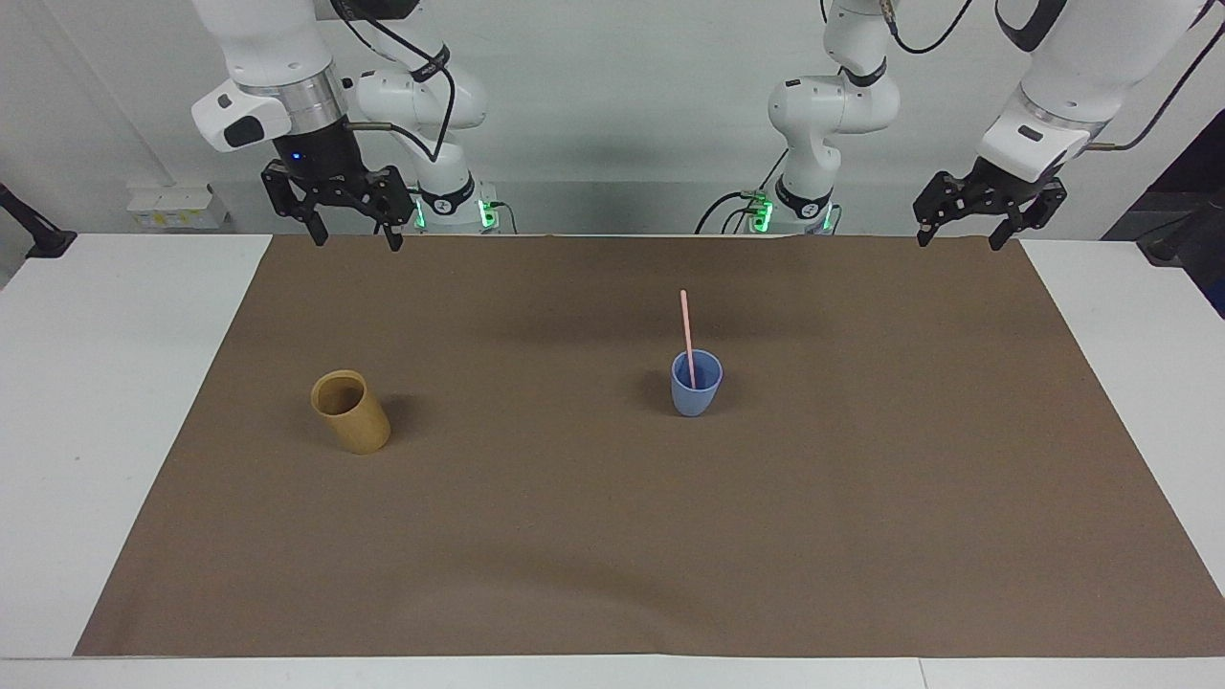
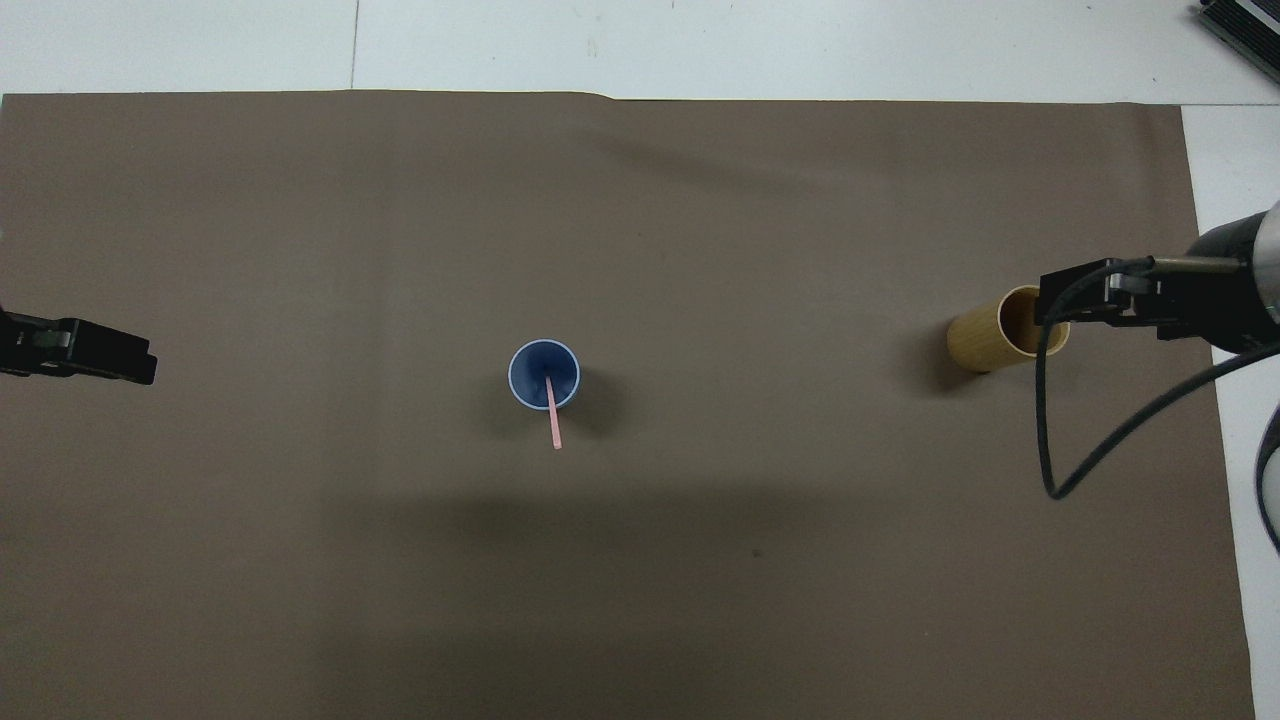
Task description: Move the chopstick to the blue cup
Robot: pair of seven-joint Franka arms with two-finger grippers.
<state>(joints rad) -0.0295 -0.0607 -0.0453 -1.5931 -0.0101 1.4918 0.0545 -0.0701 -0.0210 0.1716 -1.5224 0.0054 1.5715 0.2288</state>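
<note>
The blue cup [image 1: 696,392] stands upright near the middle of the brown mat and also shows in the overhead view [image 2: 544,375]. The pale pink chopstick [image 1: 685,325] stands in it, leaning on the rim nearest the robots with its upper half sticking out [image 2: 553,422]. My right gripper [image 1: 354,241] is open and empty, raised over the mat at the right arm's end. My left gripper [image 1: 959,239] is open and empty, raised over the mat at the left arm's end. Neither gripper is near the cup.
A tan bamboo-coloured cup [image 1: 350,411] stands empty on the mat toward the right arm's end, about as far from the robots as the blue cup. The brown mat [image 1: 612,555] covers most of the white table [image 1: 115,383].
</note>
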